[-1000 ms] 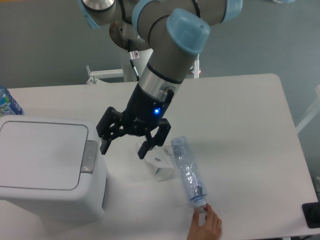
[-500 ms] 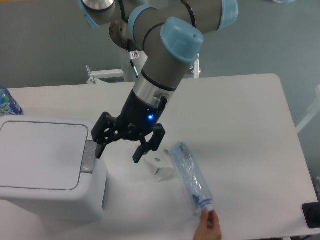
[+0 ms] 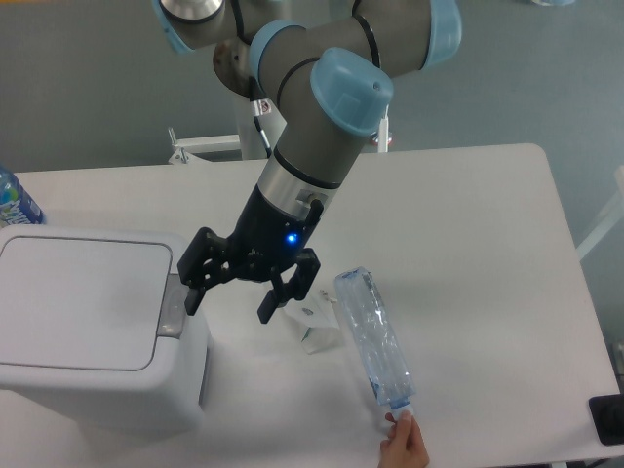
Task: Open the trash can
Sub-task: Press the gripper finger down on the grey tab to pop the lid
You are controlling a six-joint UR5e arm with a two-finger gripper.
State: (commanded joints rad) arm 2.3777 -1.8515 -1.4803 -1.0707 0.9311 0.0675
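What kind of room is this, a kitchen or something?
More likely a robot lab: a robot arm is mounted at a plain white table, with test items on it, among them a trash can and a plastic bottle.

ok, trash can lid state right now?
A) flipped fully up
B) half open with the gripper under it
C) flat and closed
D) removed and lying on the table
C: the lid lies flat on the trash can, and the open gripper sits just right of the grey push-button tab, one finger by its edge.
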